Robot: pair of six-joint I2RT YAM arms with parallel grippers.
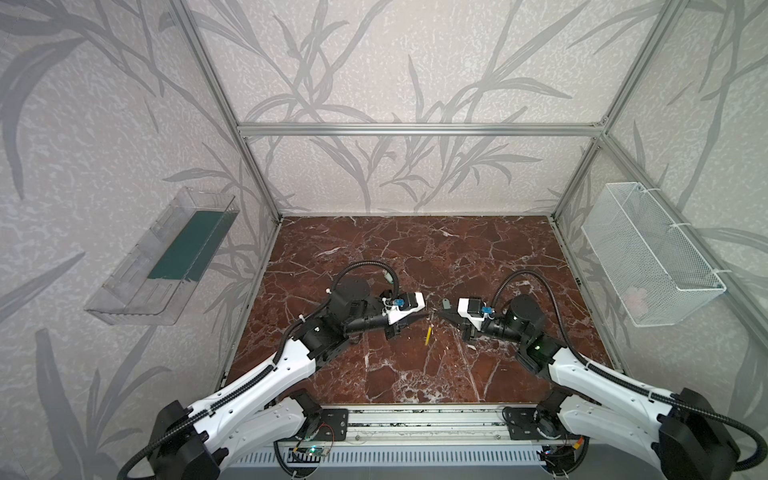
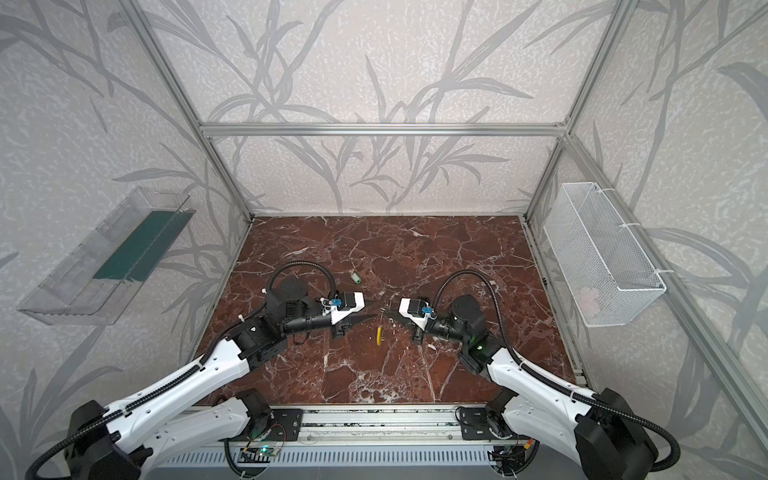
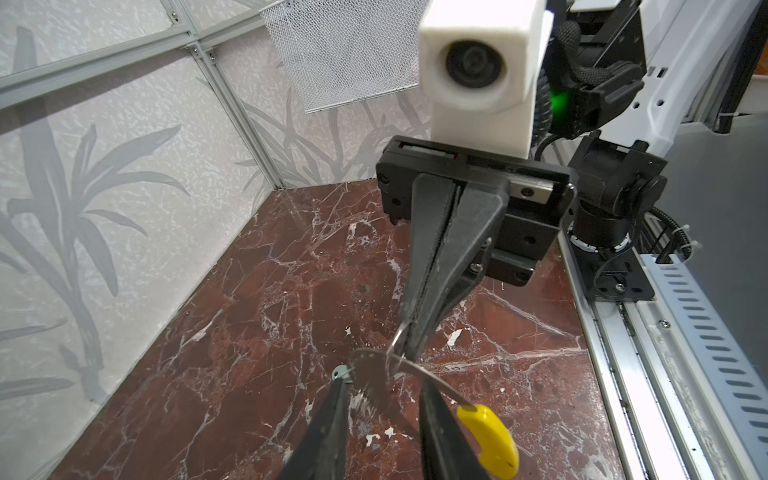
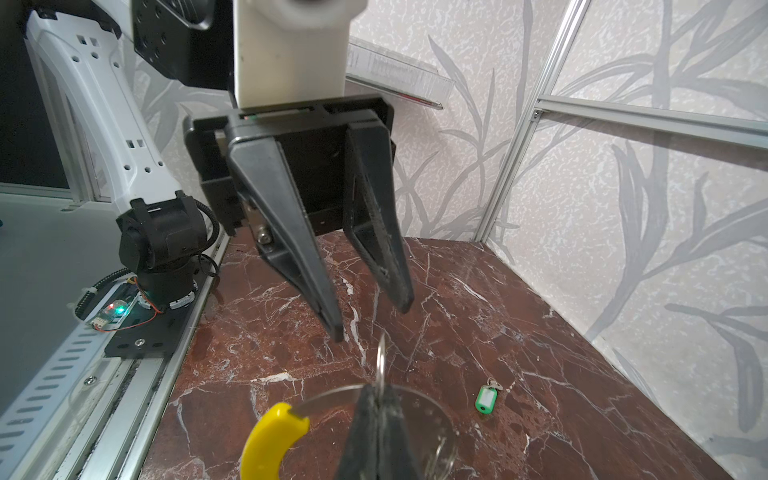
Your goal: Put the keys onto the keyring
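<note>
My right gripper point(image 4: 376, 392) is shut on the thin grey keyring point(image 4: 328, 401), which hangs above the marble with its yellow sleeve point(image 4: 270, 440) point(image 1: 428, 336) lowest. Facing it, my left gripper point(image 3: 384, 384) stands open just short of the ring. Between its fingers point(image 3: 328, 424) hangs no key; there is a small loop at the right gripper's tips. I cannot tell whether that loop is threaded on the big ring. One of the keys point(image 4: 484, 399) point(image 2: 354, 276), with a green head, lies on the table behind the left arm.
A white wire basket point(image 1: 648, 253) hangs on the right wall and a clear plastic tray point(image 1: 166, 257) on the left wall. Aluminium frame posts point(image 1: 232, 124) stand at the table's back corners. The arms' base rail point(image 1: 415, 424) runs along the front edge.
</note>
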